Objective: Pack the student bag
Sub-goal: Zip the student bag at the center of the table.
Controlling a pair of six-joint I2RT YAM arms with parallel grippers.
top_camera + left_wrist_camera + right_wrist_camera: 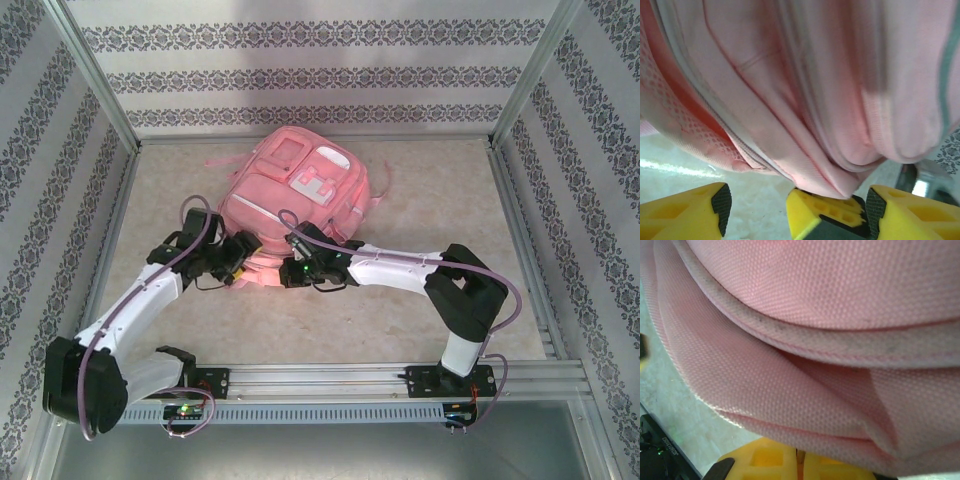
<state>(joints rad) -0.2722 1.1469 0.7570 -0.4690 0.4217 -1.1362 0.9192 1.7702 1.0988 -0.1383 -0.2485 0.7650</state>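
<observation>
The student bag (300, 180) is a large pink backpack lying on the table at the back centre, front pockets up. My right gripper (298, 268) is at its near edge. In the right wrist view its yellow fingers (775, 462) are pressed together, shut on a fold of the pink fabric (815, 405). My left gripper (243, 265) sits just left of it, at the bag's near left corner. In the left wrist view the left gripper (798, 205) is open, pads wide apart. The bag's hem (840, 175) and the right gripper's yellow fingers (822, 212) lie between them.
The beige tabletop (430, 300) stretches right of and in front of the bag. A metal rail (350, 380) carries the arm bases at the near edge. Patterned walls and aluminium posts (520, 90) close in the back and sides. A pink strap (383, 190) loops out to the bag's right.
</observation>
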